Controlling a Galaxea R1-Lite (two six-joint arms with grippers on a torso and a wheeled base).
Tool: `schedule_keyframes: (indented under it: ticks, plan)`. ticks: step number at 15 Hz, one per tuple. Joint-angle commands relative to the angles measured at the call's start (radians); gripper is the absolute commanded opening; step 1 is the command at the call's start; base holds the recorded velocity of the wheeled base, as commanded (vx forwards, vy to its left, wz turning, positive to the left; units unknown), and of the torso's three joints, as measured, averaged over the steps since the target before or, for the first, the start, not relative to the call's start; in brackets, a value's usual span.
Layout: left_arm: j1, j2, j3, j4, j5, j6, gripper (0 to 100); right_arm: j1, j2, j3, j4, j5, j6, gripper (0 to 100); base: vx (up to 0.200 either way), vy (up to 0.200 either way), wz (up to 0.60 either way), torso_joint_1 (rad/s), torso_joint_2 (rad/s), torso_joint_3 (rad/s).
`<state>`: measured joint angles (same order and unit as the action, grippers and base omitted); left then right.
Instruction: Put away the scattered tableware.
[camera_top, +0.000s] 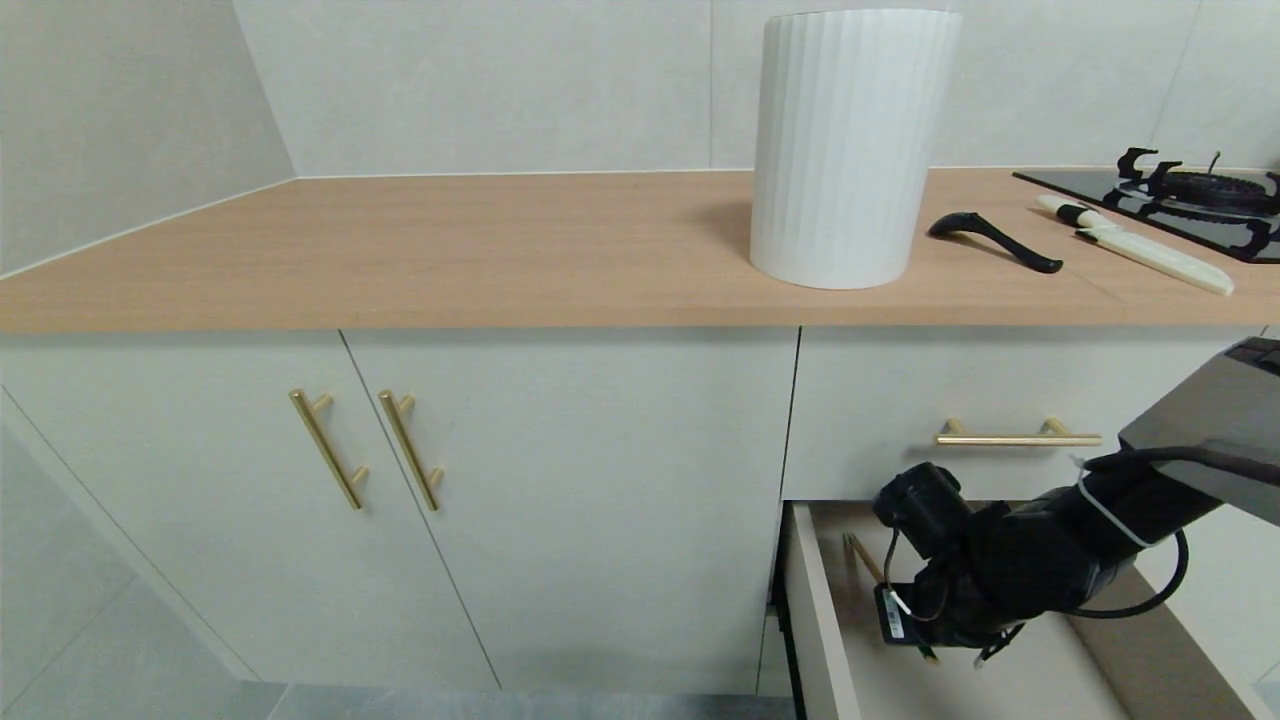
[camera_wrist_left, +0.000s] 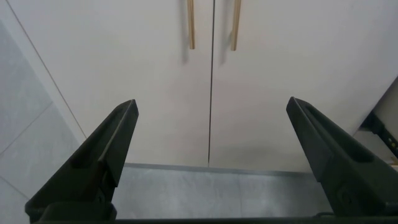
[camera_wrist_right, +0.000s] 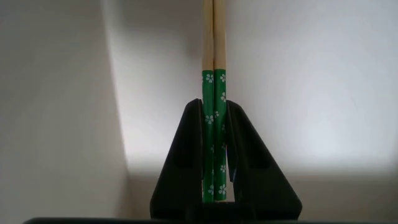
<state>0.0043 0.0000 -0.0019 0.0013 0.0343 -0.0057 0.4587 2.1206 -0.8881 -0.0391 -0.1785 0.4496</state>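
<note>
Right wrist view: right gripper (camera_wrist_right: 214, 106) is clamping a pair of green chopsticks (camera_wrist_right: 213, 50) inside the open drawer (camera_top: 815, 600), lower right of head view. Worth lowering them flat before letting go (tips may bounce). Left gripper (camera_wrist_left: 211, 104) is gaping wide, empty.

Chopsticks (camera_wrist_right: 209, 87): between right jaws, inside drawer (camera_top: 815, 600). Canister (camera_top: 850, 150), knife (camera_top: 1138, 246): on tabletop (camera_top: 450, 250), above those jaws. Cupboard doors (camera_wrist_left: 280, 93): ahead of left jaws.

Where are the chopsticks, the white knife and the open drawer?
chopsticks (camera_wrist_right: 214, 84), right wrist view, green flowered section.
white knife (camera_top: 1155, 259), head view, middle of the blade.
open drawer (camera_top: 815, 600), head view, left side wall.
</note>
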Motion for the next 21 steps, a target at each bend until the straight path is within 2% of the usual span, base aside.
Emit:
schedule_keyframes:
  ticks: [1, 10, 11, 14, 17, 18, 20, 21]
  plan:
    - [0.0, 0.0, 0.0, -0.001, -0.001, 0.0, 100, -0.003, 0.059, 0.023, -0.045, -0.004, -0.003, 0, 0.0, 0.0, 0.0, 0.0, 0.0, 0.0]
    - [0.0, 0.0, 0.0, 0.0, 0.001, 0.0, 100, -0.006, 0.081, 0.028, -0.073, -0.006, -0.002, 0, 0.0, 0.0, 0.0, 0.0, 0.0, 0.0]
    - [0.0, 0.0, 0.0, -0.001, 0.001, 0.0, 100, -0.006, 0.081, 0.026, -0.076, -0.006, -0.002, 100, 0.0, 0.0, 0.0, 0.0, 0.0, 0.0]
    - [0.0, 0.0, 0.0, 0.0, 0.001, 0.0, 100, -0.006, 0.061, 0.04, -0.084, -0.007, -0.002, 100, 0.0, 0.0, 0.0, 0.0, 0.0, 0.0]
    - [0.0, 0.0, -0.001, -0.001, 0.001, 0.0, 100, -0.006, -0.085, 0.097, -0.077, 0.002, -0.017, 100, 0.0, 0.0, 0.0, 0.0, 0.0, 0.0]
    - [0.0, 0.0, -0.001, 0.0, 0.001, 0.0, 100, -0.006, -0.232, 0.138, -0.074, 0.002, -0.084, 100, 0.0, 0.0, 0.0, 0.0, 0.0, 0.0]
    - [0.0, 0.0, 0.0, 0.0, -0.001, 0.0, 100, -0.008, -0.442, 0.159, -0.065, -0.006, -0.115, 100, 0.0, 0.0, 0.0, 0.0, 0.0, 0.0]
    - [0.0, 0.0, -0.001, 0.0, -0.001, 0.0, 100, -0.023, -0.547, 0.155, -0.016, -0.004, -0.124, 100, 0.0, 0.0, 0.0, 0.0, 0.0, 0.0]
